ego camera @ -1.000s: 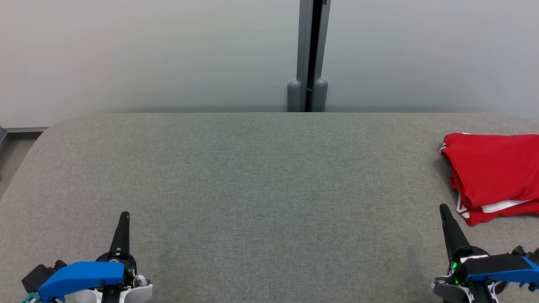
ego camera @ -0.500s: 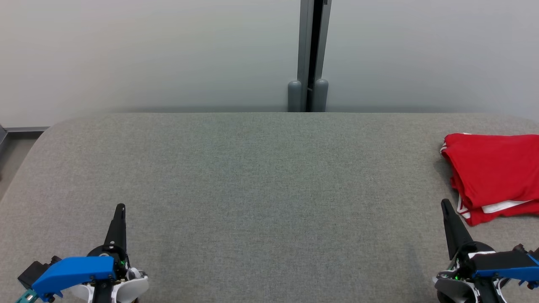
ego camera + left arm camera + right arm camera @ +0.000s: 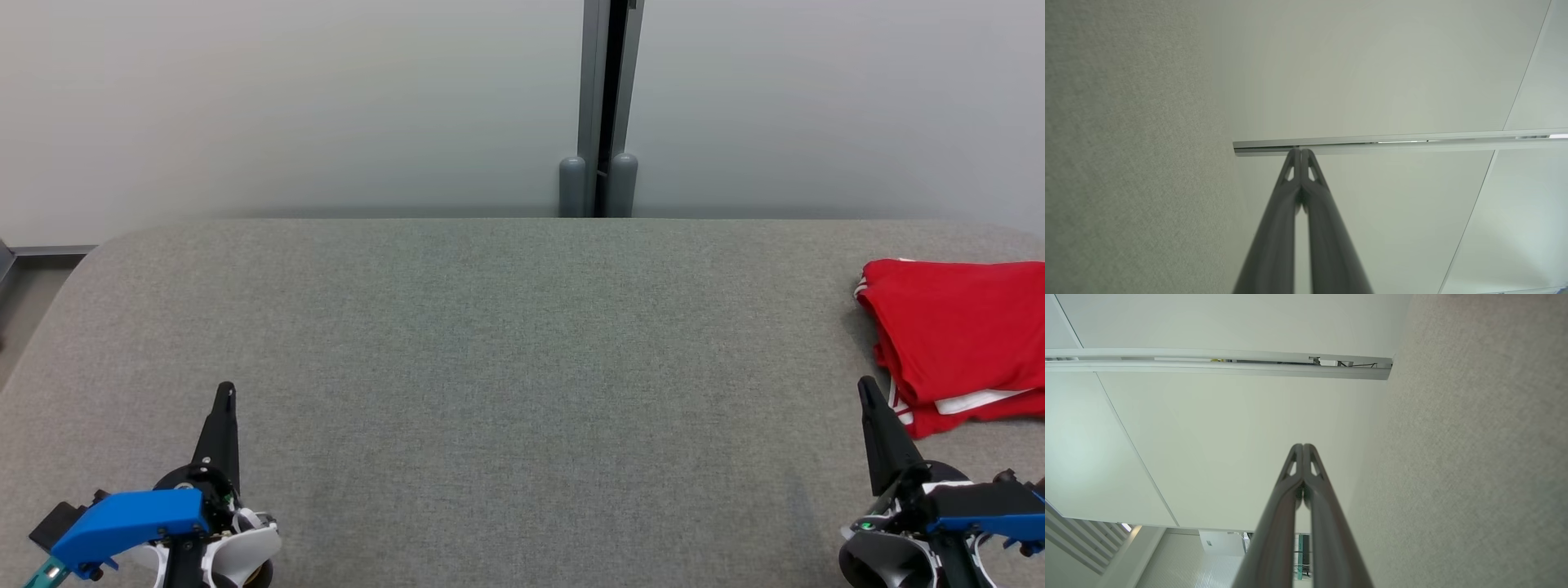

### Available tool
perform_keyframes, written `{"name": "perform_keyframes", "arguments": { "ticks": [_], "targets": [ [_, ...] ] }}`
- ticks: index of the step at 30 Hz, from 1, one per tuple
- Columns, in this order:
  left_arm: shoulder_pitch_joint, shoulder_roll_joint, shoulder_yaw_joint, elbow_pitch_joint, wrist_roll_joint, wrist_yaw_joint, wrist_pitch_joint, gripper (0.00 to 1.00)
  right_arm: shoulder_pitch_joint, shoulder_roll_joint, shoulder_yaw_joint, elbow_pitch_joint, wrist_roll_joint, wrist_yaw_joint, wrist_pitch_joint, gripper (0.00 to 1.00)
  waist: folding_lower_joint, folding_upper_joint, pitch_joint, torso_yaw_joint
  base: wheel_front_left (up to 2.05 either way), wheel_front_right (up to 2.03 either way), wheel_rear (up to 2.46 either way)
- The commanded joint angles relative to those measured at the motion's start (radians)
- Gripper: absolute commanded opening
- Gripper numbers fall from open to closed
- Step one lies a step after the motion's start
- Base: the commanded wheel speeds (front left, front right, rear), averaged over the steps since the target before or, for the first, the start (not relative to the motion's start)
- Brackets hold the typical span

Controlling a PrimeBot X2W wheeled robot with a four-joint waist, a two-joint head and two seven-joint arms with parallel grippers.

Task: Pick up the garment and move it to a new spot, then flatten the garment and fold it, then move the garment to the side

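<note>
Left gripper (image 3: 224, 390): fingers pressed together, holding nothing, low over the near left of the table (image 3: 522, 343), pointing toward the far wall.
Right gripper (image 3: 863, 384): also closed and empty, at the near right, its tip just short of the garment's near corner.
Garment (image 3: 955, 327): red with white trim, folded, lying at the table's right end. Its layered, trimmed edges face the near side. Its right part runs out of frame, so I can't tell its long axis.
Change: both fingertips reach slightly further up the table than a second ago, and the left has drifted left. The garment hasn't moved.
</note>
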Motion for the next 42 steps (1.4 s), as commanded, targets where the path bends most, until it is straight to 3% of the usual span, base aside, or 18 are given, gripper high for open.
{"name": "perform_keyframes", "arguments": {
  "ticks": [1,42],
  "targets": [
    [-0.013,-0.002,0.004,-0.006,-0.016,-0.01,0.006,0.0,-0.013,-0.006,-0.004,-0.005,0.02,0.0,0.008,0.0,0.0,-0.0001,0.0,0.0,0.0,0.0,0.0],
    [-0.015,-0.003,0.008,-0.007,-0.03,-0.012,0.012,0.0,-0.013,-0.006,-0.005,-0.007,0.037,0.0,0.012,0.0,0.0,-0.0001,0.0,0.001,0.0,0.0,0.0]
  ]
}}
